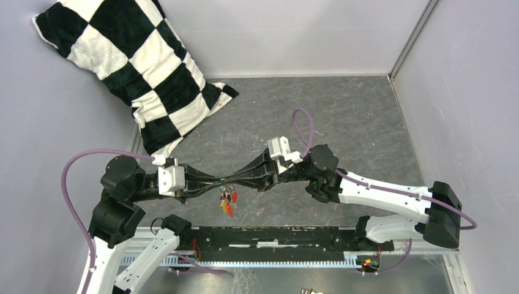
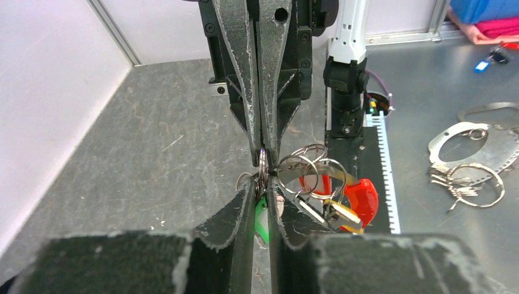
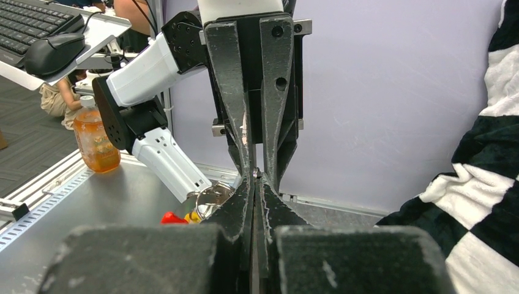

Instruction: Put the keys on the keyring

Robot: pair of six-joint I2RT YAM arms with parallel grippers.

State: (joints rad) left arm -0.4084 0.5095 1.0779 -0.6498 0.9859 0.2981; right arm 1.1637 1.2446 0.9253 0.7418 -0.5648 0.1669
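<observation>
Table (image 1: 343, 110) open around, grippers (image 1: 232, 179) seemingly pinching keyring (image 2: 262, 164)

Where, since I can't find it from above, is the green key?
Left wrist view, low centre: the green key sits in the narrow gap between the left gripper's fingers, with the red key toward the image's right.

A black-and-white checkered pillow (image 1: 131, 67) leaned in the far-left corner. Pale lilac walls (image 1: 294, 30) rose behind it; a grey mottled tabletop (image 1: 355, 116) spread to its right.
</observation>
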